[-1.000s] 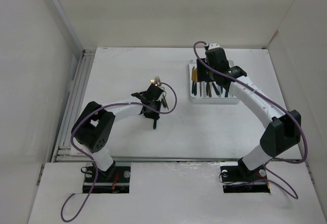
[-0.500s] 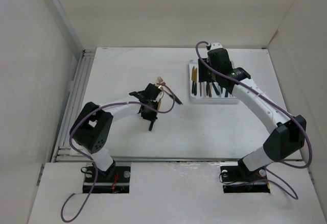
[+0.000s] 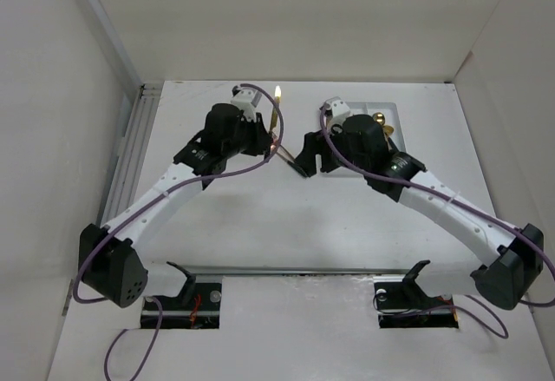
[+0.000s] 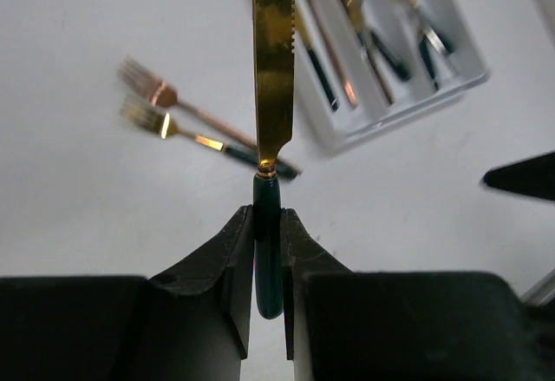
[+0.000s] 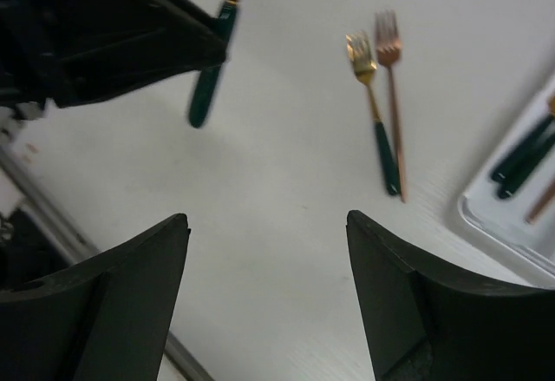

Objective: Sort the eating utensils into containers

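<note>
The gold-bladed knife (image 4: 274,95) is up off the table (image 4: 104,207), short of the tray (image 4: 416,103), with its dark green handle clenched in my left gripper (image 4: 267,225). I grip the handle alone, so I judge the long blade may swing or slip on the way over. My right gripper (image 5: 264,225) hangs released beside the tray, above a gold fork (image 5: 375,121) and a copper fork (image 5: 395,112) lying just off its side. That arm stands between knife and tray, so my arms could collide.
</note>
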